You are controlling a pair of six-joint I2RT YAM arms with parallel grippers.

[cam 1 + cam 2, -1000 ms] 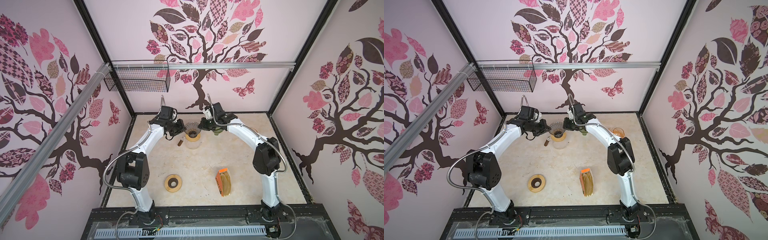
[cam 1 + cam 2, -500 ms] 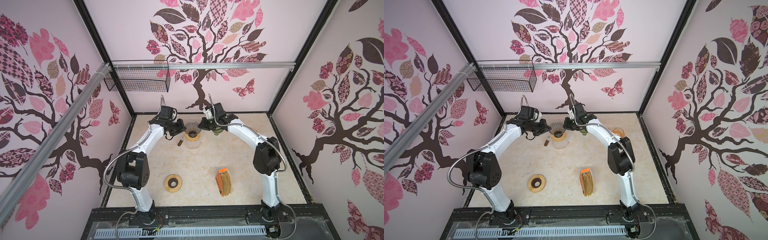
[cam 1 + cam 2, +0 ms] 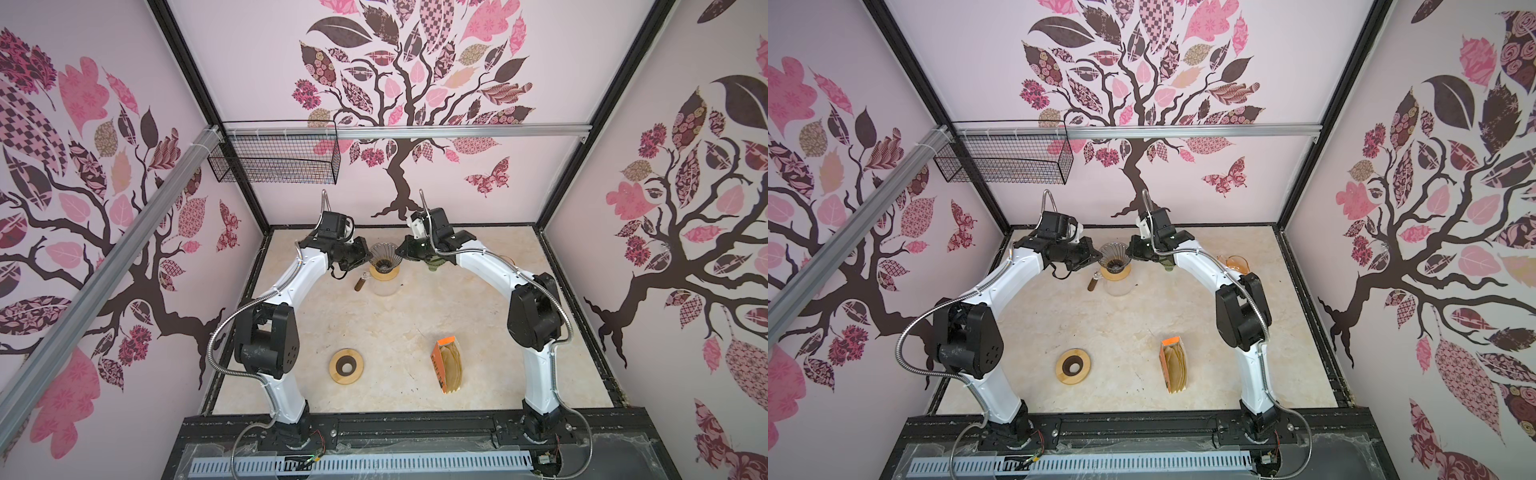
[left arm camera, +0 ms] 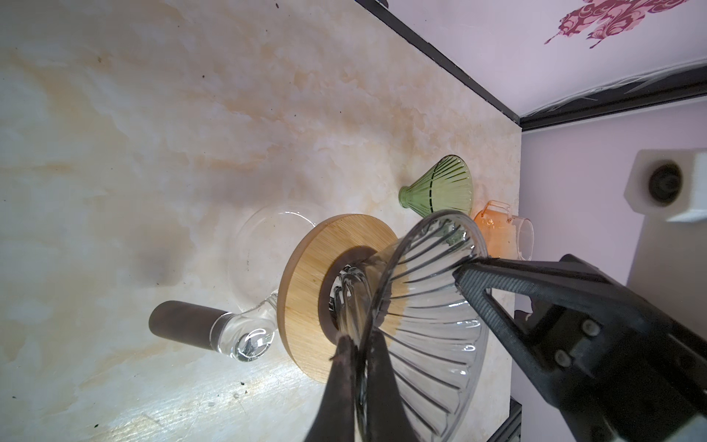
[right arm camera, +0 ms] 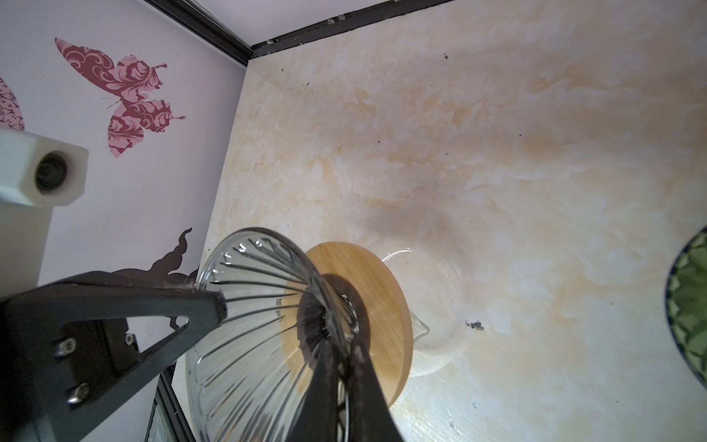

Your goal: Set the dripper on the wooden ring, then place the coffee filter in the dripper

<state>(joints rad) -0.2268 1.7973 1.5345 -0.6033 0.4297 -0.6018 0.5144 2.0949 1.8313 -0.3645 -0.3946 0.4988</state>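
Observation:
The clear ribbed glass dripper (image 3: 386, 253) (image 3: 1115, 253) stands with its narrow end in a wooden collar (image 4: 313, 275) on a glass carafe (image 4: 260, 245) at the back of the table. My left gripper (image 4: 359, 340) (image 3: 368, 255) is shut on the dripper's rim from the left. From the opposite side, my right gripper (image 5: 340, 336) (image 3: 400, 252) is shut on the rim. The dripper (image 4: 428, 306) (image 5: 248, 306) holds nothing inside. Brown coffee filters (image 3: 452, 365) (image 3: 1176, 362) stand in an orange box at the front right, far from both grippers.
A green glass dripper (image 4: 440, 187) and an orange glass cup (image 4: 501, 233) sit to the right of the carafe. The carafe's dark handle (image 4: 180, 321) points to the front left. A spare wooden ring (image 3: 348, 365) lies at front centre. A wire basket (image 3: 274, 158) hangs on the back wall.
The right arm's wrist has shifted very slightly. Both grippers have stayed shut on the dripper's rim, and the dripper has kept its place.

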